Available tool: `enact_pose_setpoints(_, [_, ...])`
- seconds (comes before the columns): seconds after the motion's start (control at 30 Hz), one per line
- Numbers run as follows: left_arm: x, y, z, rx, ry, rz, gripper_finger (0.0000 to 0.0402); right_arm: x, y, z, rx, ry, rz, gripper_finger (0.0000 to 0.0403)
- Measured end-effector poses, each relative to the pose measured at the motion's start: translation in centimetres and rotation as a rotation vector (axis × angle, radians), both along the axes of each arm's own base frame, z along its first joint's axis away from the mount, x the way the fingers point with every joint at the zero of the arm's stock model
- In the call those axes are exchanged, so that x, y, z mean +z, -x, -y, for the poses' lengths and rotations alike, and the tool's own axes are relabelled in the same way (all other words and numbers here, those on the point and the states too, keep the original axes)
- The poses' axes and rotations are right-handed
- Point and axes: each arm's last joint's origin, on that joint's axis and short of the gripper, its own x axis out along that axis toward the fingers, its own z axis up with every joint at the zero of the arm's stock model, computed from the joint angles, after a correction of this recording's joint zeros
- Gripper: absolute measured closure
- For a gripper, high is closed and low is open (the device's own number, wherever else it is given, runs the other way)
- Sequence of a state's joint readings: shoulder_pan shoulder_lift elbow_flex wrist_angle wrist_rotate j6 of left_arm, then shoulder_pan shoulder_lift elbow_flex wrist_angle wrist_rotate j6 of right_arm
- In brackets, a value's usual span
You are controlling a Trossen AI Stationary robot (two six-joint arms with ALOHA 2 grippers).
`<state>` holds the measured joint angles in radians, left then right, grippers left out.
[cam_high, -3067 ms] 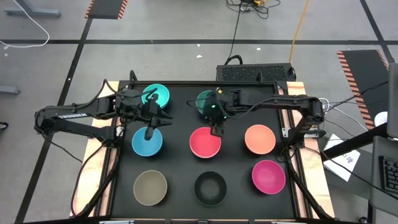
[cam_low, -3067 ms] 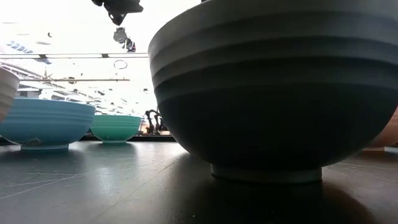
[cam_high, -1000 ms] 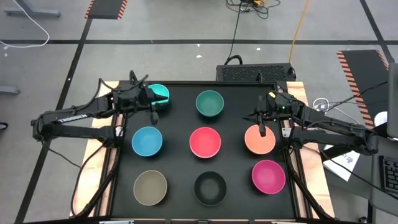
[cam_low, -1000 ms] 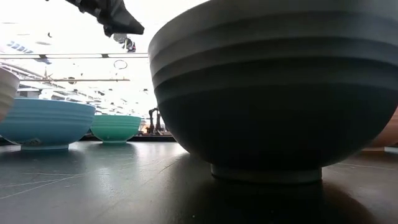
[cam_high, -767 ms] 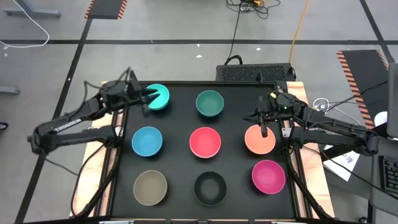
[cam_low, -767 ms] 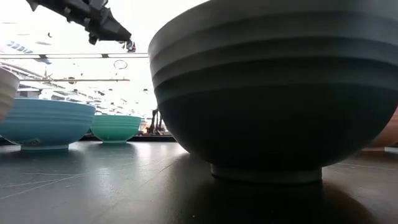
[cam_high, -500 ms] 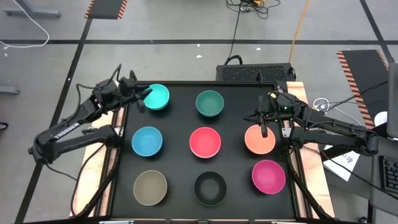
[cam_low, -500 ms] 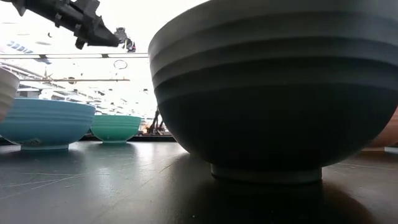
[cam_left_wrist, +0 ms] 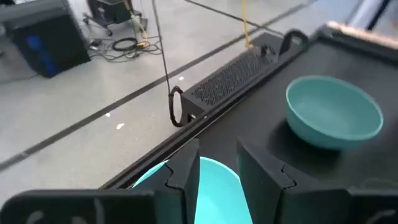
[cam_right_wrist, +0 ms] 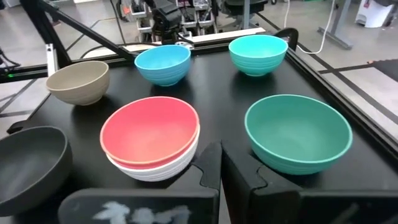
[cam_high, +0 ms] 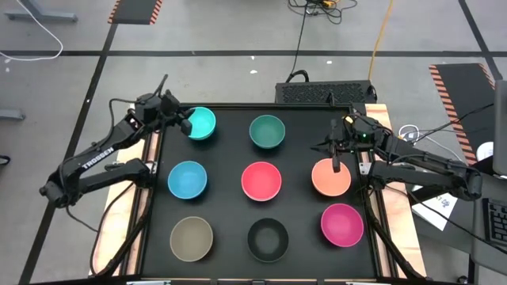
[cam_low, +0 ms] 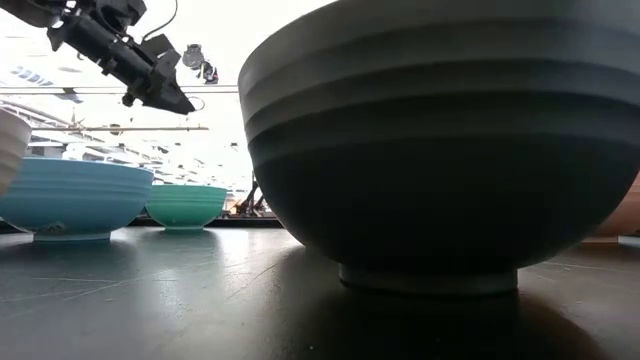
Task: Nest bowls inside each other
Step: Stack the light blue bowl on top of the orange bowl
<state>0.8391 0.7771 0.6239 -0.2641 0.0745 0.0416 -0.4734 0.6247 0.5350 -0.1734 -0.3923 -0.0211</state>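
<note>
Turquoise bowl, tabletop's far-left corner: left tool at its rim, fingers parted, empty, likely positioned for pickup. Right tool over orange bowl, closed, empty.

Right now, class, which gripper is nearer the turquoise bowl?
The left gripper: it hangs at the rim of the turquoise bowl. The right gripper is far across the table, above the orange bowl.
</note>
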Motion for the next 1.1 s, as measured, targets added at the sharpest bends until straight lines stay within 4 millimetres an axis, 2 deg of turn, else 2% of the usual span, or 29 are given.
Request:
enact_pose_setpoints(0.2, [0.1,-0.7,-0.7,0.004,-0.020,0.042,0.0293,0.0,0.1,0.2,0.006,0.054,-0.006,0.0403])
enact_pose_setpoints(0.5, [0.5,-0.8,-0.9,0.043,-0.025,0.102,0.0293,0.0,0.1,0.2,0.001,0.046,-0.004,0.0403])
enact_pose_setpoints(0.8, [0.6,-0.5,-1.2,0.155,-0.086,0.042,0.0293,0.1,0.0,0.2,0.001,0.056,0.012,0.0403])
enact_pose_setpoints(1.1, [0.4,-0.5,-1.1,0.153,-0.061,0.044,0.0293,0.1,0.0,0.2,0.003,0.049,0.012,0.0403])
